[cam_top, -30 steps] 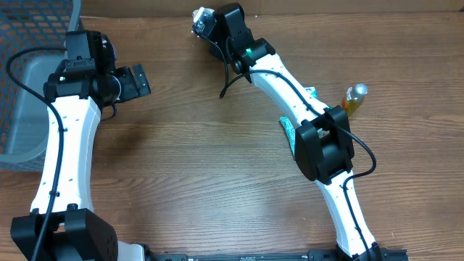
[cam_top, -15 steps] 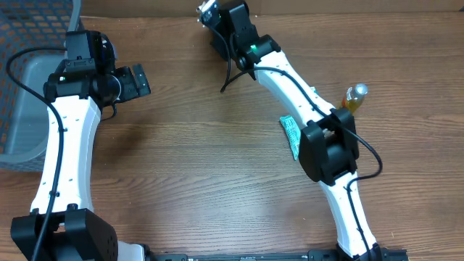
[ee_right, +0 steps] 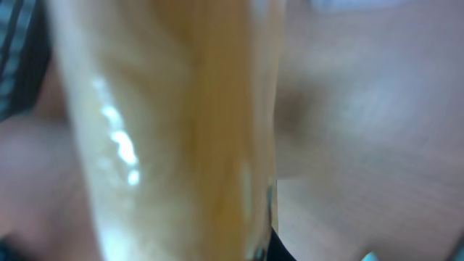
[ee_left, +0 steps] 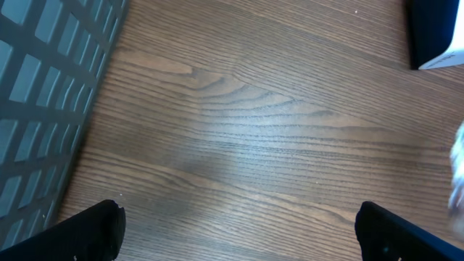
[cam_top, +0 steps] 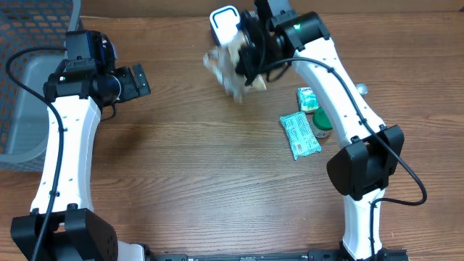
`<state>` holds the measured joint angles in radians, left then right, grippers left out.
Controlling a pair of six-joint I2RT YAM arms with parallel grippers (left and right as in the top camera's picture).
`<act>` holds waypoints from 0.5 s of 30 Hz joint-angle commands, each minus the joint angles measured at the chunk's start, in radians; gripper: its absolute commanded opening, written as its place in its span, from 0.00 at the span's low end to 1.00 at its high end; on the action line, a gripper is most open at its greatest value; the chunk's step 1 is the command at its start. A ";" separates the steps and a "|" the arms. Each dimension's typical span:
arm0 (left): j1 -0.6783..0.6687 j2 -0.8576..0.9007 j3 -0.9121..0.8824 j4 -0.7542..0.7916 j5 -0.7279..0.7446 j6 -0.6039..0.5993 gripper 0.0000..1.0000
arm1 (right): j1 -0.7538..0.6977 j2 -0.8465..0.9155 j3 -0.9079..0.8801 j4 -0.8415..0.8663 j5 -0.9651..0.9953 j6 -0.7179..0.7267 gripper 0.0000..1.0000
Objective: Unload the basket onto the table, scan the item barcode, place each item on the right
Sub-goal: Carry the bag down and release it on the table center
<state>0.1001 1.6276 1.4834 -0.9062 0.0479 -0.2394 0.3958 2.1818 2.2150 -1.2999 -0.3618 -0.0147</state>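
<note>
Right claw clamps blurred item; left claw wide.

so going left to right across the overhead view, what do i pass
grey basket → left pincer, open → blurred pale item held up over the table → green packet

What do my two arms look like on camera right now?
Both match: the left arm and right arm have white tubular links with bulky black joint housings. A loose black cable runs along each. A small green light glows near the right wrist. The left end effector and right end effector are black.
</note>
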 commanded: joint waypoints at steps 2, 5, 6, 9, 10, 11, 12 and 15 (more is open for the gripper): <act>0.002 0.011 0.004 0.002 -0.005 0.008 1.00 | -0.018 0.006 -0.081 -0.054 -0.167 0.032 0.04; 0.002 0.011 0.004 0.002 -0.005 0.008 1.00 | -0.019 0.006 -0.154 -0.063 -0.167 -0.002 0.04; 0.002 0.011 0.004 0.002 -0.005 0.008 1.00 | -0.019 0.006 -0.174 -0.064 -0.168 -0.014 0.04; 0.002 0.011 0.004 0.002 -0.005 0.008 1.00 | -0.019 0.006 -0.221 -0.063 -0.146 -0.020 0.15; 0.002 0.011 0.004 0.002 -0.005 0.008 0.99 | -0.019 0.006 -0.232 -0.058 -0.125 -0.020 0.19; 0.002 0.011 0.004 0.002 -0.005 0.008 1.00 | -0.019 0.006 -0.245 -0.043 -0.057 -0.019 0.32; 0.002 0.011 0.004 0.002 -0.005 0.008 1.00 | -0.019 0.006 -0.249 -0.035 -0.008 -0.019 0.35; 0.002 0.011 0.004 0.002 -0.005 0.008 1.00 | -0.019 0.006 -0.263 -0.002 0.095 -0.015 0.54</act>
<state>0.1001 1.6283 1.4834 -0.9058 0.0479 -0.2394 0.3748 2.1845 1.9675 -1.3247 -0.3996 -0.0303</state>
